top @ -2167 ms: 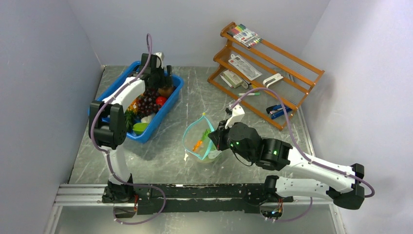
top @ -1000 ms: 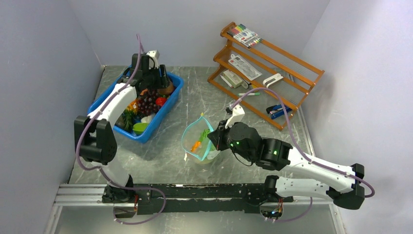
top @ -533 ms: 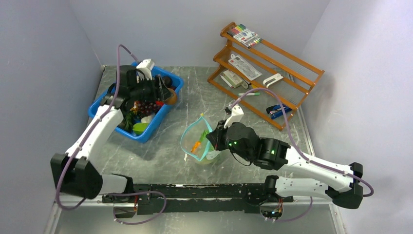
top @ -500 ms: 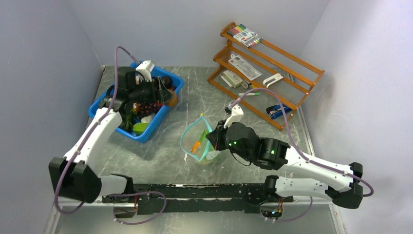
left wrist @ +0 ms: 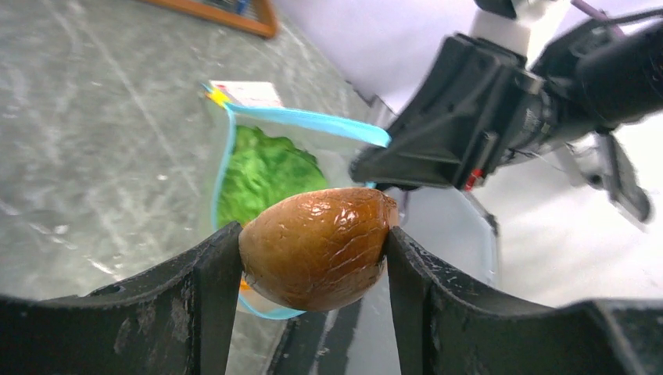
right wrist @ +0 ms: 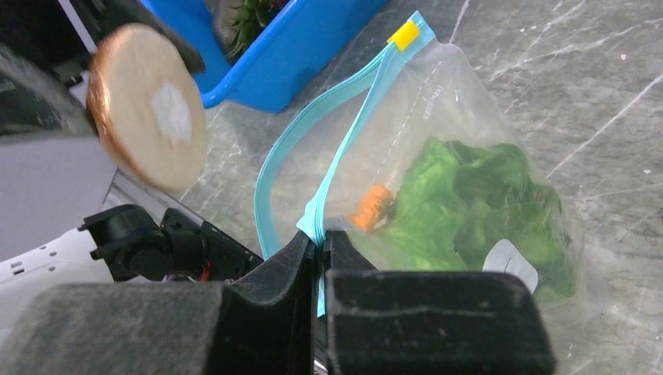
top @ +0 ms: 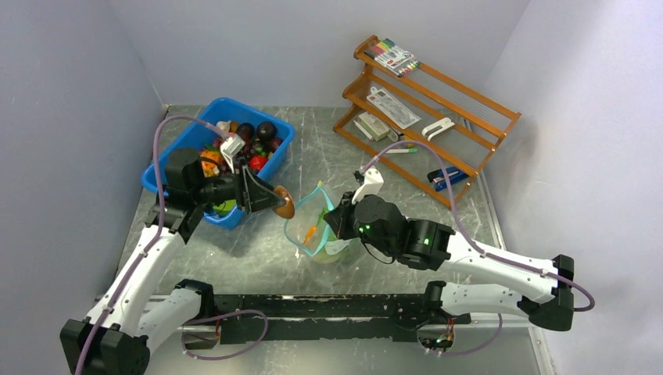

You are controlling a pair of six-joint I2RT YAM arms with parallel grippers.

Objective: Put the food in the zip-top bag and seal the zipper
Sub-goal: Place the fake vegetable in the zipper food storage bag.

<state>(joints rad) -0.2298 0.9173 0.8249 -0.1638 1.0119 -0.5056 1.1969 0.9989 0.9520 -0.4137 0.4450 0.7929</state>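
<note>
My left gripper point(top: 275, 205) is shut on a brown mushroom, held in the air just left of the zip-top bag's open mouth; the mushroom fills the gap between my fingers in the left wrist view point(left wrist: 317, 246). The clear zip-top bag point(top: 317, 226) stands on the table with green lettuce point(right wrist: 469, 195) and an orange piece point(right wrist: 370, 205) inside. My right gripper point(right wrist: 320, 244) is shut on the teal-blue zipper strip point(right wrist: 344, 164) and holds the mouth open. The strip's yellow tip point(right wrist: 405, 34) points away from me.
A blue bin point(top: 274, 160) with more toy food, including grapes and a red piece, stands at the back left. A wooden rack point(top: 426, 94) with markers and stationery packs stands at the back right. Grey walls close in left, back and right.
My left gripper has lifted the brown mushroom out of the blue bin and carried it right and toward me, up to the bag's mouth. My right gripper has kept its hold on the strip.
</note>
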